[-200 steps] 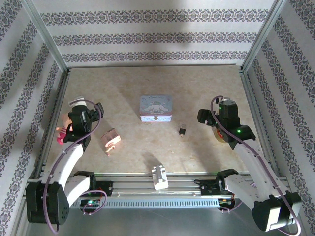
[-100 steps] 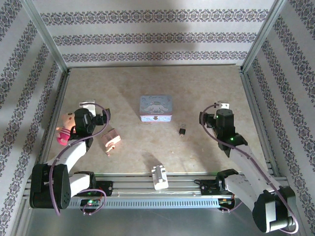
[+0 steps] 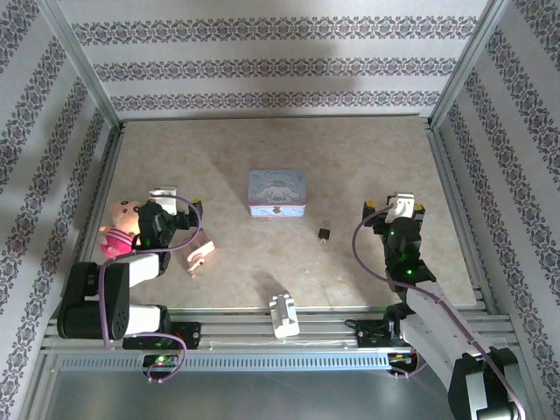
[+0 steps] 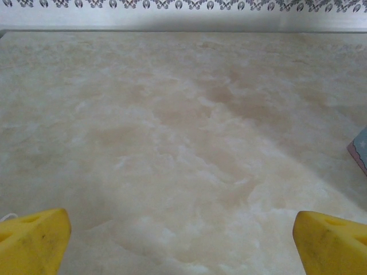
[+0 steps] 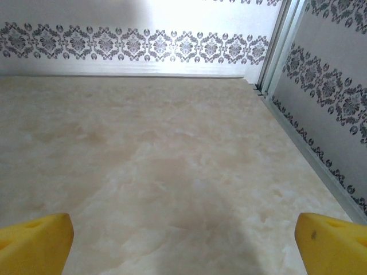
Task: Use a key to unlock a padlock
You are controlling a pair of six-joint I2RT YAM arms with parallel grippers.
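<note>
The tiny blackish padlock (image 3: 325, 233) with its small silvery shackle lies flat on the beige marbled table (image 3: 262, 149). It is to the left of the right claw (image 3: 401, 204) and far to the right of the left claw (image 3: 163, 192), so it is between them and nearer the right one. Its long axis runs nearly straight from the arms toward the far wall. The paler end seems to point to that wall, but the padlock is too small to be sure.

Both arms are folded low, with the elbows drawn back toward the bases and the claws facing the far wall. From the left wrist, the left claw (image 4: 183, 240) is wide, with one yellow fingertip (image 4: 31, 238) in each lower corner and bare table between them. The right claw (image 5: 183, 240) is wide in the same way and its yellow fingertips (image 5: 34, 240) hold nothing.

A lilac rectangular tin box (image 3: 277, 192) stands between the claws, ahead of the padlock. A pink clip-like object (image 3: 199, 249) lies just right of the left claw and nearer the bases. A pink doll figure (image 3: 118, 229) sits just left of it. A white blocky piece (image 3: 283, 314) rests near the rail (image 3: 332, 337).
</note>
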